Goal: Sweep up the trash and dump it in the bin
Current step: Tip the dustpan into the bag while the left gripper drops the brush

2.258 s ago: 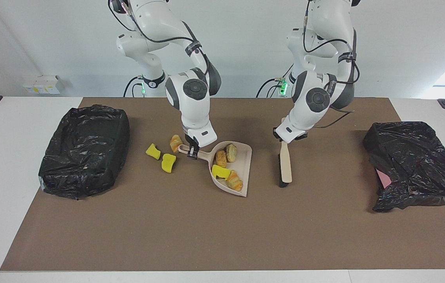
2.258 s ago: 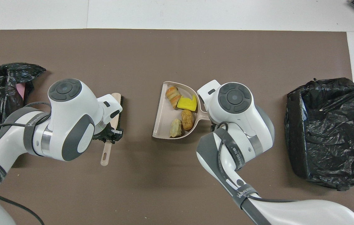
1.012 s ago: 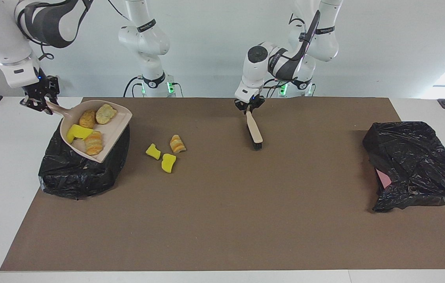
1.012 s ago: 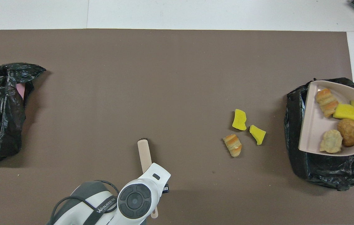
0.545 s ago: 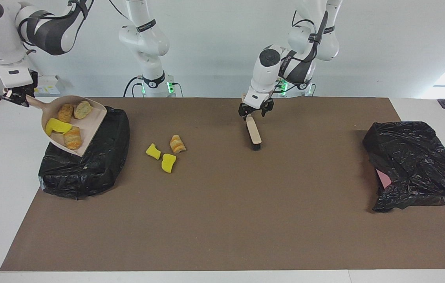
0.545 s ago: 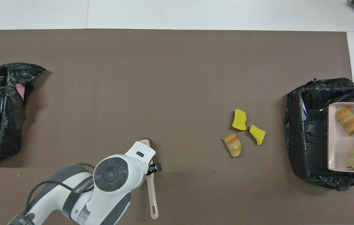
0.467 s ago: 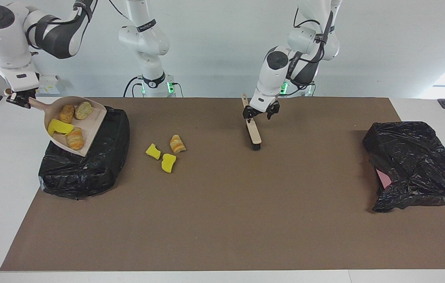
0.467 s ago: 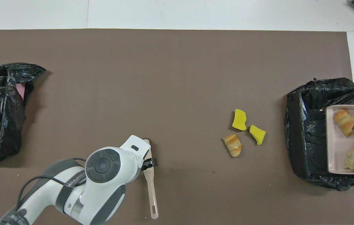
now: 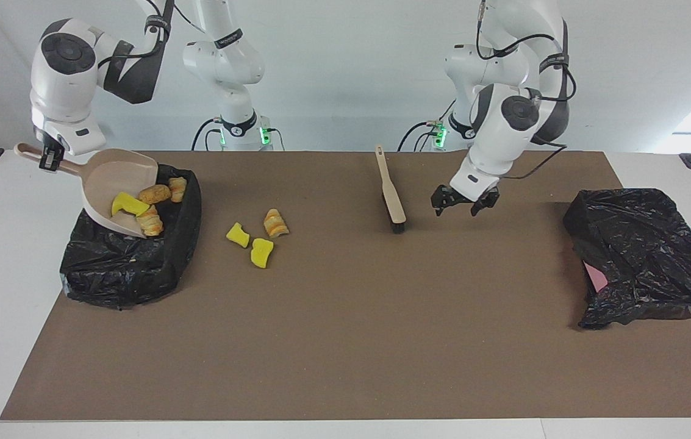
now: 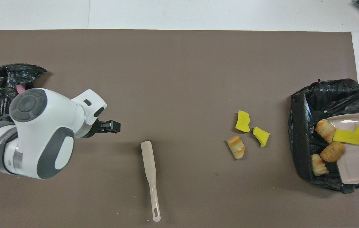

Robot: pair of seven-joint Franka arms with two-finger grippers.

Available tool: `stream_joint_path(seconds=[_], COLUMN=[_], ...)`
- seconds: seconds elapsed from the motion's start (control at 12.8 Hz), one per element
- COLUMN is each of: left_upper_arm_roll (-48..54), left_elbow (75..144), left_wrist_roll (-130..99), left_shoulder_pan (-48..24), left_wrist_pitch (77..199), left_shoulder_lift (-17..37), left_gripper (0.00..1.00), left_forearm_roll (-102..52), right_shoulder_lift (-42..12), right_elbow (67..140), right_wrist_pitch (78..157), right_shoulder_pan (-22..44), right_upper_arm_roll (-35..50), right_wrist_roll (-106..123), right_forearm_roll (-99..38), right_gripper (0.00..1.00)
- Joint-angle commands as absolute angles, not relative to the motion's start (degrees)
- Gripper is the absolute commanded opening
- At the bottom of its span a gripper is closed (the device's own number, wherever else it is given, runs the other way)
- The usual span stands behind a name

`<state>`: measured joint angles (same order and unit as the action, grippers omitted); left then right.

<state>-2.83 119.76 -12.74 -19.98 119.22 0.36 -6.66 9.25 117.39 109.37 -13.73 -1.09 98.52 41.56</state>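
My right gripper is shut on the handle of the beige dustpan, which is tipped steeply over the black-lined bin. A yellow sponge chunk and three bread pieces are sliding off its lip into the bin. Three more trash scraps lie on the brown mat beside the bin: two yellow chunks and a croissant piece. The brush lies free on the mat. My left gripper hangs open and empty above the mat, beside the brush toward the left arm's end.
A crumpled black bag with something pink under it lies at the left arm's end of the mat. The brush's handle points toward the robots.
My left gripper opened, let go of the brush and swung away toward the left arm's end. The right arm tipped the dustpan further, and the scraps slid down to its lip.
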Motion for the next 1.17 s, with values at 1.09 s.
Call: stream_joint_path(seconds=[1.09], left_upper_arm_roll=[-2.2], left_elbow=[96.1], left_wrist_roll=[6.9], left_shoulder_pan=[0.4], left_wrist_pitch=[99.6], left_shoulder_lift=[3.4], left_gripper=[1.00], left_forearm_roll=[-2.6], right_shoulder_lift=[16.7], right_elbow=[120.0], right_wrist_pitch=[105.3], right_shoulder_pan=[-6.1], right_upper_arm_roll=[2.5], right_wrist_roll=[102.0], right_forearm_roll=[56.6], right_gripper=[0.00])
